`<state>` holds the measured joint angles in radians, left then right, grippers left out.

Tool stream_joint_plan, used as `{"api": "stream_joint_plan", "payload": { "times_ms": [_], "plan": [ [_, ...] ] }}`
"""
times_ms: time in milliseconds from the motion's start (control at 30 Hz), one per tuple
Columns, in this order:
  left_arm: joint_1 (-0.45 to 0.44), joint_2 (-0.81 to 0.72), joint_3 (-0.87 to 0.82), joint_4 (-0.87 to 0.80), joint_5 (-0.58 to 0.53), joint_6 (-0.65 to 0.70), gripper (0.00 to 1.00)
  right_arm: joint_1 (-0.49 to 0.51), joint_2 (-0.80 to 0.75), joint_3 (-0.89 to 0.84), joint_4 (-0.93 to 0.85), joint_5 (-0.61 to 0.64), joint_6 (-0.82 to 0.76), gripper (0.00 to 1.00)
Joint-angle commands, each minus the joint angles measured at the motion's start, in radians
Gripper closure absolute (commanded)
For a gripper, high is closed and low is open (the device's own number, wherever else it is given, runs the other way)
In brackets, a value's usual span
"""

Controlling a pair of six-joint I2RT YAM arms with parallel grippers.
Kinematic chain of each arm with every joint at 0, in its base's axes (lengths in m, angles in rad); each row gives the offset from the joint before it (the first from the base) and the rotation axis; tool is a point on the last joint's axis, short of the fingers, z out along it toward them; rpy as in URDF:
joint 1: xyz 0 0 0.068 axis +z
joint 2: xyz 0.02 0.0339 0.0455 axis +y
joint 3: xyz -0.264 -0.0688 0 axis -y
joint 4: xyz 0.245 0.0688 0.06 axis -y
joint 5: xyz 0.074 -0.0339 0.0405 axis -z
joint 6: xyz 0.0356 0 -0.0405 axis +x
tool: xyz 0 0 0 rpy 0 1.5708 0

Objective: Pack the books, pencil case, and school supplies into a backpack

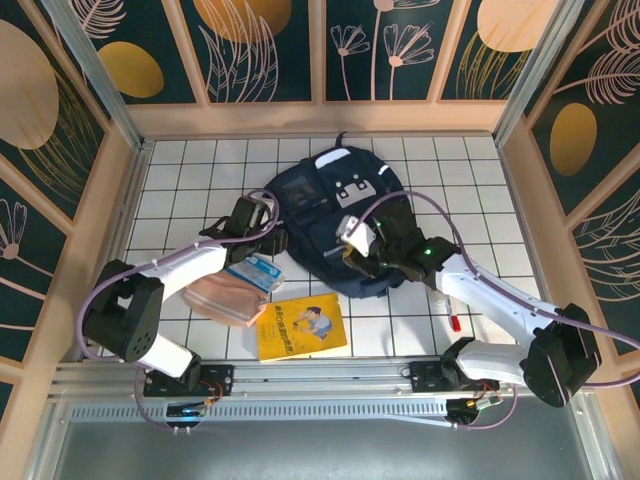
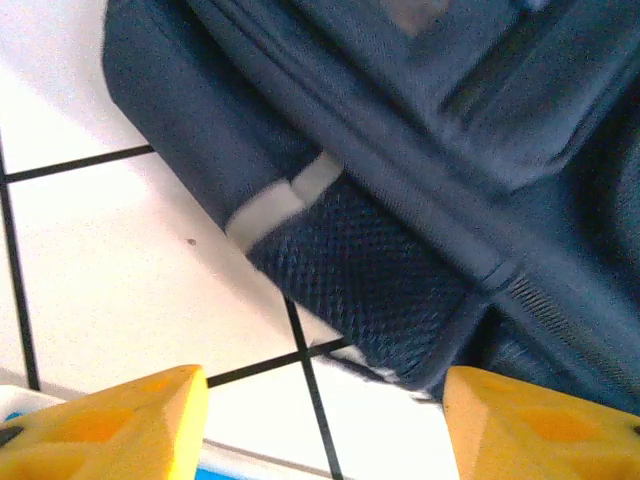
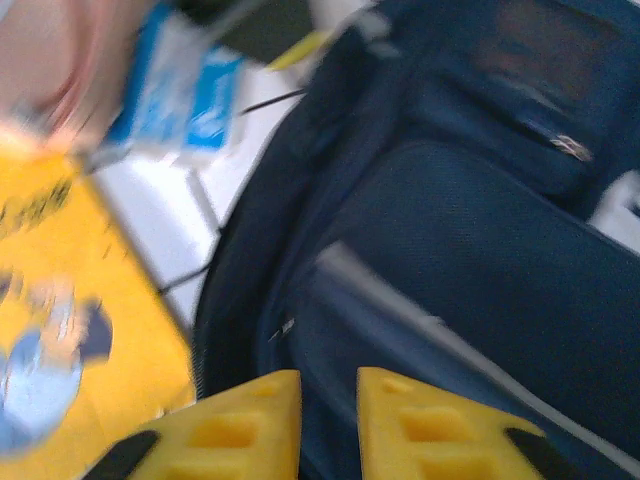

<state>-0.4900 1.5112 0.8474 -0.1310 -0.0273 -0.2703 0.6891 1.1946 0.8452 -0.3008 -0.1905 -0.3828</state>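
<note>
The navy backpack point(image 1: 330, 195) lies flat in the middle of the tiled table. At its left edge my left gripper point(image 1: 268, 222) is open, its yellow fingers wide apart over bare tile beside the backpack's mesh corner point(image 2: 370, 270), nothing between them point(image 2: 325, 425). My right gripper point(image 1: 358, 255) hangs over the backpack's near edge, jaws slightly apart above navy fabric point(image 3: 330, 395). The yellow book point(image 1: 303, 327) lies near the front edge, also blurred in the right wrist view point(image 3: 70, 300). A peach pencil case point(image 1: 222, 300) lies left of it. A red pen point(image 1: 453, 322) rests by the right arm.
A blue-and-white packet point(image 1: 255, 272) lies against the pencil case, between it and the backpack point(image 3: 185, 90). Wooden walls point(image 1: 100, 230) close in the table on three sides. The metal rail point(image 1: 320, 375) with both arm bases runs along the near edge.
</note>
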Motion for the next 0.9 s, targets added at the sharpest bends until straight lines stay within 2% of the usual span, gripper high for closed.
{"api": "stream_joint_plan", "payload": {
  "times_ms": [0,67,133,200,267,333,400,500,700,867],
  "plan": [
    [-0.002,-0.095,0.077,-0.061,0.043,-0.046,0.34,-0.012,-0.005,0.031,0.044,0.260,0.664,0.62],
    [-0.003,-0.122,0.103,-0.095,0.128,-0.070,0.33,-0.032,-0.001,0.044,-0.054,0.232,0.830,0.61],
    [-0.012,-0.132,0.111,-0.082,0.263,-0.100,0.34,-0.065,0.002,0.054,-0.153,0.268,0.967,0.56],
    [-0.061,-0.115,0.119,-0.080,0.298,-0.124,0.37,-0.135,0.006,0.050,-0.196,0.236,0.978,0.56],
    [-0.154,-0.078,0.195,-0.103,0.246,-0.093,0.36,-0.250,0.023,0.048,-0.231,0.212,0.982,0.56],
    [-0.251,-0.012,0.268,-0.119,0.185,-0.044,0.35,-0.380,0.055,0.064,-0.282,0.117,1.001,0.56],
    [-0.313,0.065,0.343,-0.125,0.166,-0.004,0.35,-0.495,0.092,0.087,-0.326,0.042,1.003,0.55],
    [-0.383,0.194,0.503,-0.197,0.108,0.048,0.35,-0.611,0.112,0.105,-0.368,0.029,1.015,0.55],
    [-0.461,0.522,0.837,-0.375,0.051,0.116,0.37,-0.748,0.036,0.062,-0.313,-0.011,1.058,0.53],
    [-0.511,0.635,0.926,-0.396,0.026,0.116,0.35,-0.773,-0.026,0.031,-0.267,-0.058,1.061,0.53]
  ]
}}
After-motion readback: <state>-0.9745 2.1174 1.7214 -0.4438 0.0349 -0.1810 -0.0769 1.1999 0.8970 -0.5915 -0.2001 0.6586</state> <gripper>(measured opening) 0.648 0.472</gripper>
